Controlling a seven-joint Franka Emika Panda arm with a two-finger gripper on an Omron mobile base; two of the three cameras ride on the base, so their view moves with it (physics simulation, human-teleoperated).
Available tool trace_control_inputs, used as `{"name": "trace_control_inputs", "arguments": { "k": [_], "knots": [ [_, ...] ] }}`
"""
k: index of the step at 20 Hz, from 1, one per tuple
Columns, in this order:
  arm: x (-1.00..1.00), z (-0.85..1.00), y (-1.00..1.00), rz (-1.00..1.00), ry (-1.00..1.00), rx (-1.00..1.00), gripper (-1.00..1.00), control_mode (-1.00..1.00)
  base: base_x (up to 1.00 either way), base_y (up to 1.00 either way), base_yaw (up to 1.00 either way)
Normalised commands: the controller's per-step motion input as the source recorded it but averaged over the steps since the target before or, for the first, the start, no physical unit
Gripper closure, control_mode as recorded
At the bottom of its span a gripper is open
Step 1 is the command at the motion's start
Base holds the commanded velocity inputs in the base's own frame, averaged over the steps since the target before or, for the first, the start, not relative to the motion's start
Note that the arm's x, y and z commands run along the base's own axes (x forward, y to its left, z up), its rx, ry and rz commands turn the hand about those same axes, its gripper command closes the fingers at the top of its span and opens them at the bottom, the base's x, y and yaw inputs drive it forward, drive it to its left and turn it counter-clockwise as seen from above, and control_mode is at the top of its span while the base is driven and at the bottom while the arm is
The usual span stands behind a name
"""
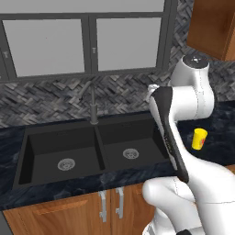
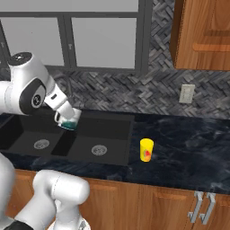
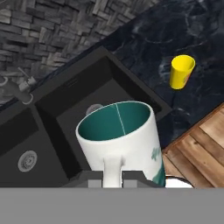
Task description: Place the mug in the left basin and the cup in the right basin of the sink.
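Observation:
The white-grey mug [image 2: 68, 120] with its teal inside hangs tilted above the black sink [image 2: 117, 117], close to the centre divider. My gripper [image 2: 62, 114] is shut on it. In the hand view the mug [image 3: 120, 138] fills the foreground, its handle pinched between my gripper's [image 3: 113, 176] fingers, and it covers part of the right basin [image 3: 83, 94]. The left basin [image 3: 17, 144] lies beside it. The yellow cup [image 2: 146, 149] stands upright on the dark counter right of the sink. It shows again as cup [image 1: 199, 138] and cup [image 3: 182, 71]. Both the left basin [image 1: 46, 153] and the right basin [image 1: 120, 137] hold nothing.
A dark grey faucet [image 1: 93, 108] rises behind the divider. The black marble counter [image 2: 188, 143] stretches right of the cup. A wooden wall cabinet [image 2: 202, 36] hangs at the upper right, with a wall outlet [image 2: 187, 93] below it. Windows run behind the sink.

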Motion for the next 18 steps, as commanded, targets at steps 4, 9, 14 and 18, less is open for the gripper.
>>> {"name": "trace_control_inputs", "arguments": {
  "k": [4,9,14,18],
  "knots": [
    [-0.07,0.00,0.55,-0.13,0.07,0.00,1.00,-1.00,0.00,0.00,0.00],
    [-0.06,0.00,0.50,-0.11,0.09,0.00,1.00,-1.00,0.00,0.00,0.00],
    [0.00,0.00,0.54,-0.09,0.02,0.00,1.00,-1.00,0.00,0.00,0.00],
    [-0.03,0.00,0.52,-0.10,0.07,0.00,1.00,-1.00,0.00,0.00,0.00]
  ]
}}
